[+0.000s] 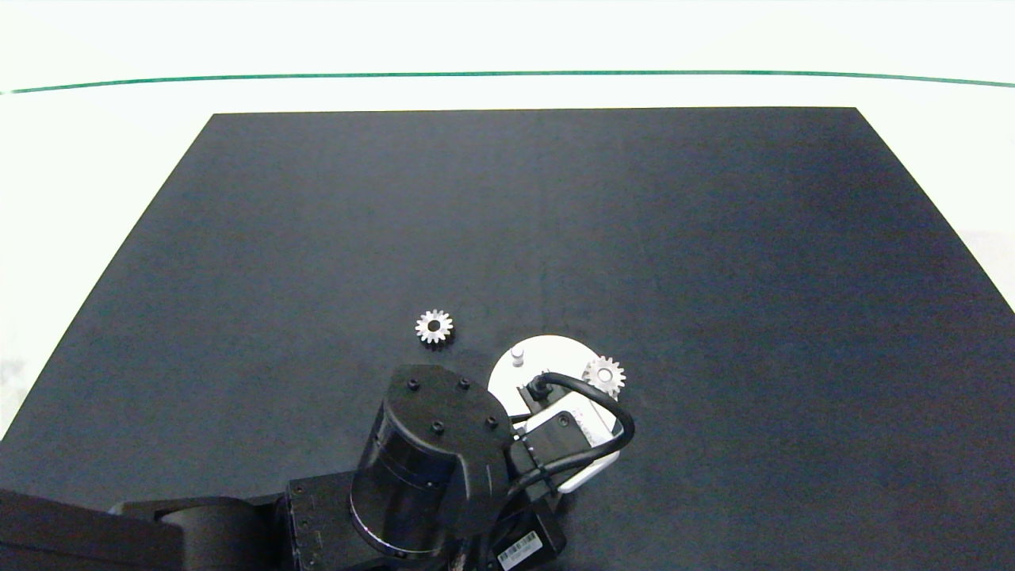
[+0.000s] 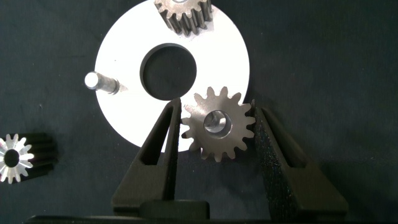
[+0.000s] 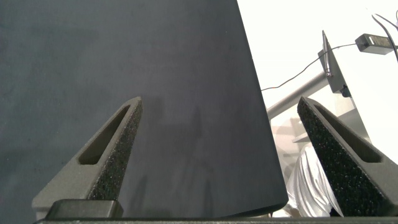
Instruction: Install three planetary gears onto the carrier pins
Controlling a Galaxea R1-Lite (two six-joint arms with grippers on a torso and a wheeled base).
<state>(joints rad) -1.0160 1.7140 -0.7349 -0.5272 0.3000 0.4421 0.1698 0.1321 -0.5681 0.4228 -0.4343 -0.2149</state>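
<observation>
The left gripper holds its fingers slightly apart around a planetary gear seated on a pin at the white disc edge. Another gear lies left of centre. The right gripper is spread wide.

I see dull, brownish-grey metal on the gear between my left gripper's fingers, its face finely brushed. The loose gear on the mat shines brighter. The white disc looks smooth and matt, like plastic, with a pale, slightly glossy pin. The dark mat reads as matt, faintly grainy cloth. My right gripper's finger pads look rough and foamy.
</observation>
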